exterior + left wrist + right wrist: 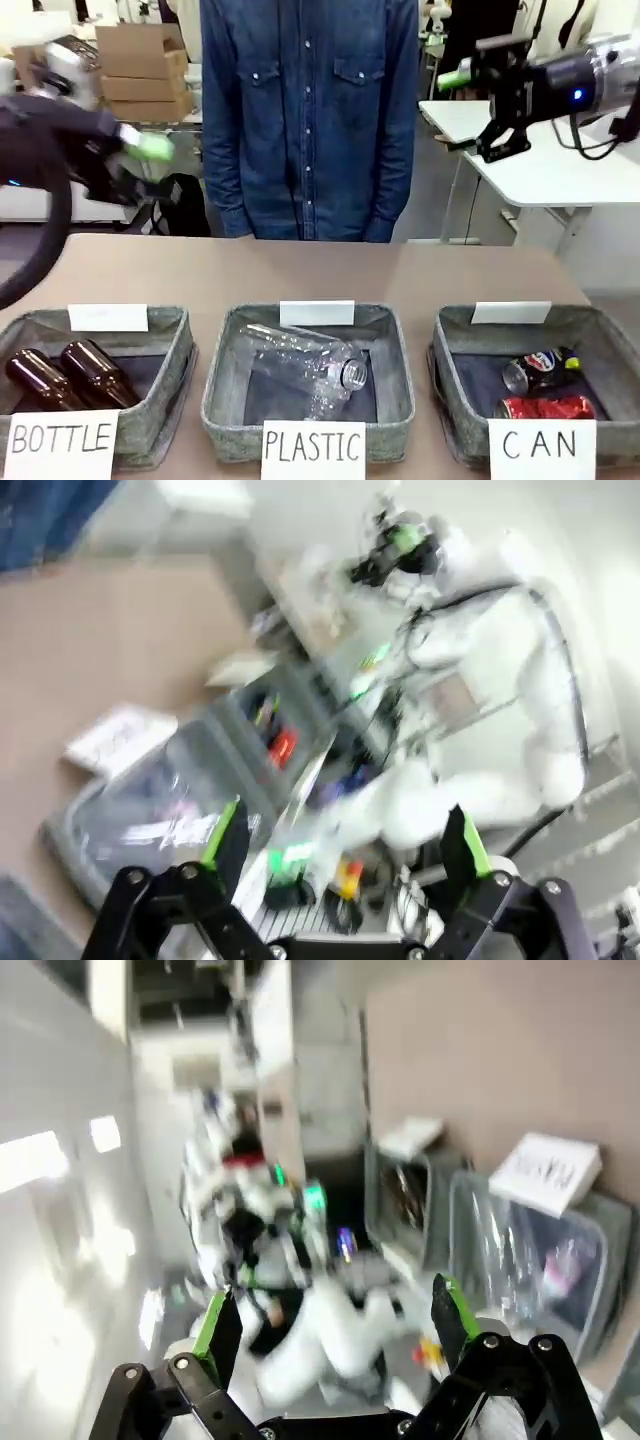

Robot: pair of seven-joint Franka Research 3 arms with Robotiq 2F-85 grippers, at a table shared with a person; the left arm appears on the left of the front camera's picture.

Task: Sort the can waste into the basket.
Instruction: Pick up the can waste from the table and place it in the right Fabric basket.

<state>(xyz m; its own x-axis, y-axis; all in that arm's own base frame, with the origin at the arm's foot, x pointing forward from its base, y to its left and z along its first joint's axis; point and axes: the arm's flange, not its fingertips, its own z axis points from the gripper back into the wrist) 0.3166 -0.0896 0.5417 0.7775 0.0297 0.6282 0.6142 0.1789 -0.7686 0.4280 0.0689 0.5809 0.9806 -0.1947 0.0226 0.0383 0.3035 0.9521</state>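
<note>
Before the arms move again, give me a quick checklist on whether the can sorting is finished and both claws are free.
1. Red crushed can in the CAN basket: ok.
2. Dark can with the round logo in the same basket: ok.
3. Cans strayed into the other bins: ok, the PLASTIC bin holds a clear plastic bottle, the BOTTLE bin two brown glass bottles.
4. Left claw empty: ok, open, nothing between the fingers.
5. Right claw empty: ok, open, nothing held.
6. Arms clear of the baskets: ok, both raised above the table.
</note>
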